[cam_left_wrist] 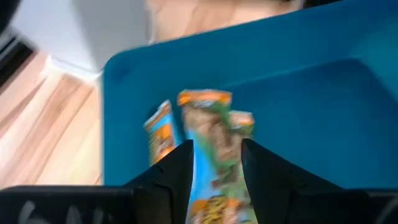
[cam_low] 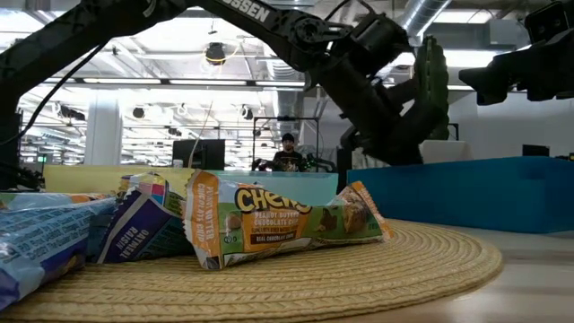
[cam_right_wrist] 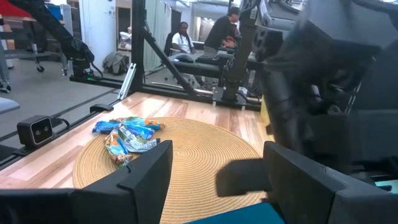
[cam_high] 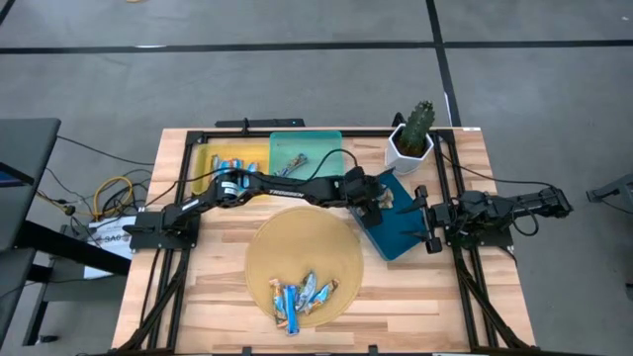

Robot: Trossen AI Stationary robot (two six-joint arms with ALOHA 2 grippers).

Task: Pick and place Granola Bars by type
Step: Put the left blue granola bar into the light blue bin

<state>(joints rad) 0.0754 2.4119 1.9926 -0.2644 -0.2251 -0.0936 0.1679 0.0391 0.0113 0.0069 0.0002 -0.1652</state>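
The left tool is hanging over the dark blue tray, and its fingers are standing apart, with a granola bar lying between them in the tray. I cannot tell if they are still touching it. The right tool is waiting spread wide at the tray's right edge, very near, so the room there is narrow. A potted cactus is standing just behind the tray. More bars are lying on the round straw mat near the counter's front edge, others in the yellow tray and the teal tray.
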